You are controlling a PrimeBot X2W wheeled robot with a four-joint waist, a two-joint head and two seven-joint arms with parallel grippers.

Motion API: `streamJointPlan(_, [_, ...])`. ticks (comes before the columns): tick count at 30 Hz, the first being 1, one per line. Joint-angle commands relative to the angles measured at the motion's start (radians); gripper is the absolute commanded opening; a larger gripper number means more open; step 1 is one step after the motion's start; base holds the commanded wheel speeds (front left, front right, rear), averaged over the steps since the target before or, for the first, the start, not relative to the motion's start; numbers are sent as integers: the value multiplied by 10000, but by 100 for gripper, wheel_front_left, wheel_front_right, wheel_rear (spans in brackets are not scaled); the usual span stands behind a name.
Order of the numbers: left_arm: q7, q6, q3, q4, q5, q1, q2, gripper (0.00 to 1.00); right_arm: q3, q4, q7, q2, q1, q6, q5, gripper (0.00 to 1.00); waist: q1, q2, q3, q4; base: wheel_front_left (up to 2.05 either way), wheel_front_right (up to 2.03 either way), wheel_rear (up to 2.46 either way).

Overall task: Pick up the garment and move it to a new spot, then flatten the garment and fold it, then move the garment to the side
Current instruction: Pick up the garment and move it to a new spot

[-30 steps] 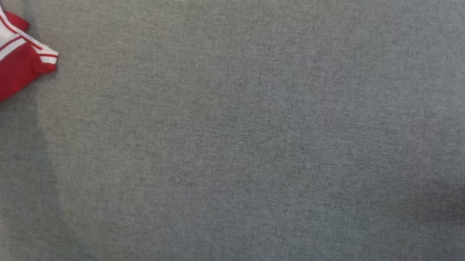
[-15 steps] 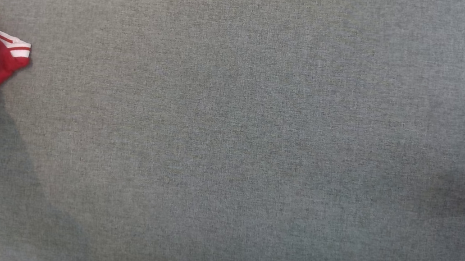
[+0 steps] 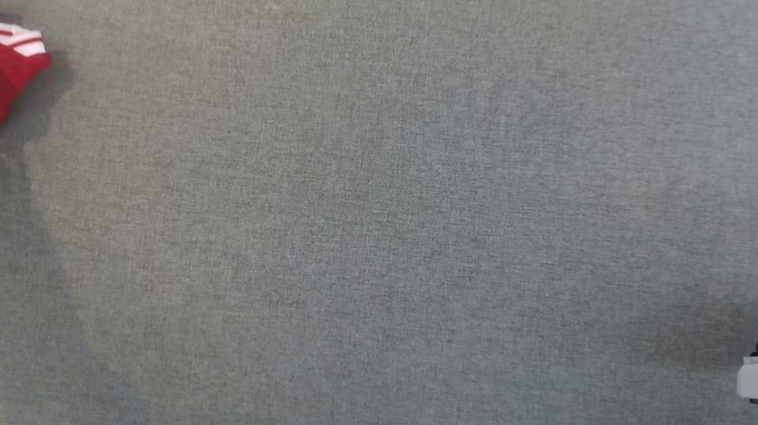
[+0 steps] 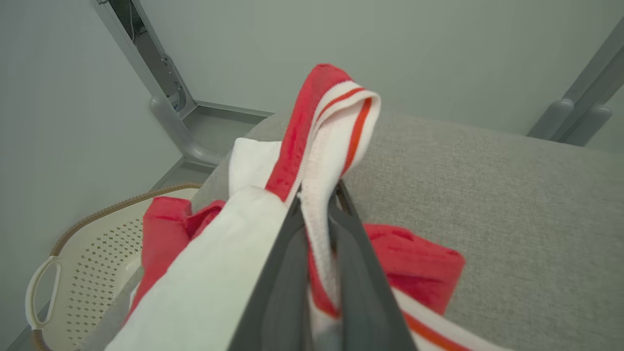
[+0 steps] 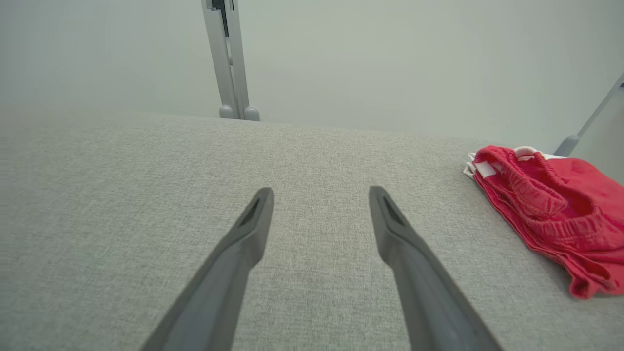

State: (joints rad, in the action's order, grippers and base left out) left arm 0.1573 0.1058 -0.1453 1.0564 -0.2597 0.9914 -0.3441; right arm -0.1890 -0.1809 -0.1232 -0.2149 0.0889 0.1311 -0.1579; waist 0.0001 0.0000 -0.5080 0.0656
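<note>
Just a moment earlier, the red-and-white garment [image 4: 312, 122], bunched at the far-left edge of the grey fabric table [image 3: 375, 241], had been clamped at its striped hem by the left gripper [image 4: 319, 200]. Lifting it well would probably mean rising until the trailing cloth cleared that edge before carrying inward; the right gripper [image 5: 321, 191] stood spread and empty
</note>
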Motion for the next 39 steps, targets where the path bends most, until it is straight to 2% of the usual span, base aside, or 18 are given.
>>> streamJointPlan(1, [154,66,131,-172,94,237,-128,0,68,201,-151,82,113,-6,-76,100,-1,0,538,-215,0,0,0])
streamJointPlan(8, [516,151,722,-1403,437,625,-245,0,292,1259,-675,517,65,-6,-157,100,-1,0,1398,-776,0,0,0])
streamJointPlan(15, [-51,182,1472,-3366,685,884,-100,0,325,2167,-1126,939,30,-6,-304,100,-1,0,2003,-1629,0,0,0])
streamJointPlan(21, [-896,233,2272,-5226,674,955,327,0,432,2734,-1349,1240,104,-6,-428,100,-1,0,2174,-2403,0,0,0])
streamJointPlan(28, [-1541,250,3554,-6599,550,1094,1139,0,681,3168,-1415,1493,269,-6,-541,100,-1,0,2292,-3267,0,0,0])
streamJointPlan(34, [-1738,257,4730,-7007,225,678,1798,0,822,3178,-1424,1579,350,-6,-596,100,-1,0,2401,-3872,0,0,0])
streamJointPlan(39, [-1608,255,5262,-6736,-97,-73,2113,0,842,3117,-1426,1619,235,-4,-620,100,-1,0,2448,-4138,0,0,0])
